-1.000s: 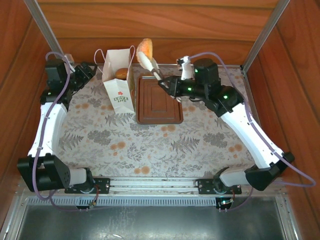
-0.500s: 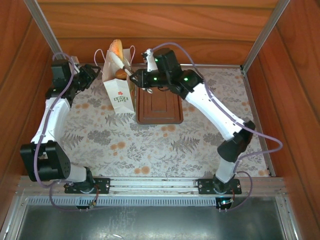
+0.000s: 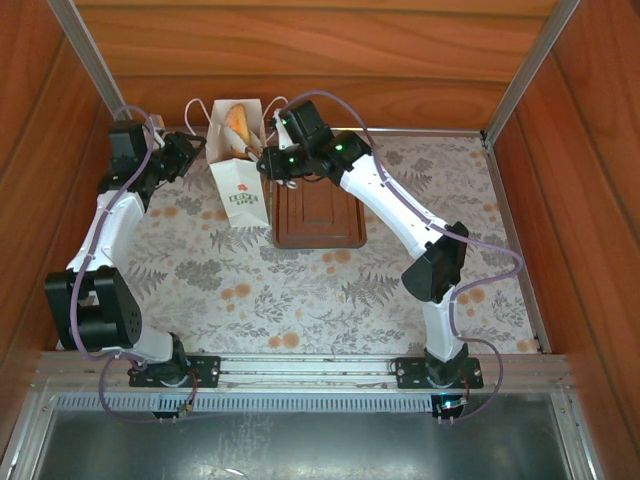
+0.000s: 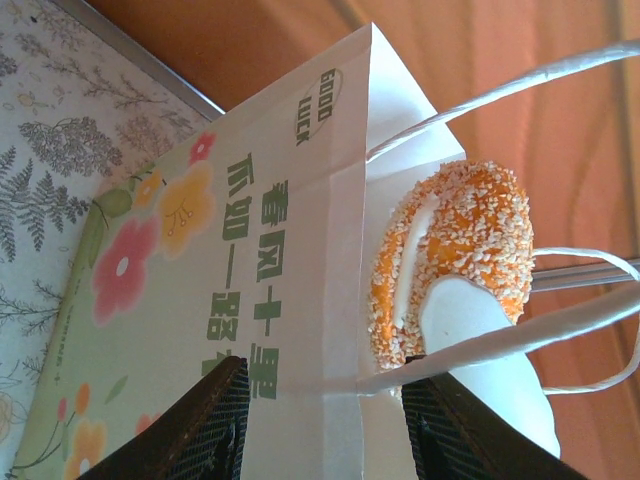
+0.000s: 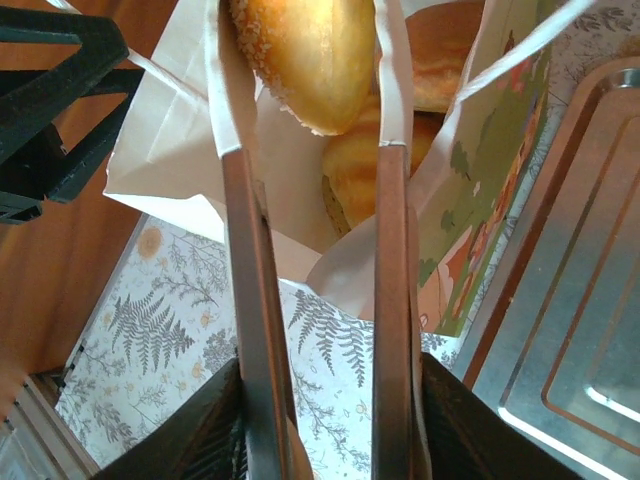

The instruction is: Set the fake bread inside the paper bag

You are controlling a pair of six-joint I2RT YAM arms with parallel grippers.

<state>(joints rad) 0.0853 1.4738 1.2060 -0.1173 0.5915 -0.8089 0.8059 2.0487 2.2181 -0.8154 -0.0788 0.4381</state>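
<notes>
The fake bread (image 3: pixel 240 120) counts three pieces. One sesame roll (image 5: pixel 300 55) is pinched between the tips of one pair of tongs (image 5: pixel 250 250), right above the open mouth of the one paper bag (image 3: pixel 238 190). Two golden buns (image 5: pixel 362 170) lie inside the bag. The right hand (image 5: pixel 330 390) is pressed on the tongs. The left hand (image 4: pixel 322 400) is spread, with the bag's upper edge between its fingers. The bag stands at the far left of the desk (image 3: pixel 300 290), just beside one brown tray (image 3: pixel 320 210).
</notes>
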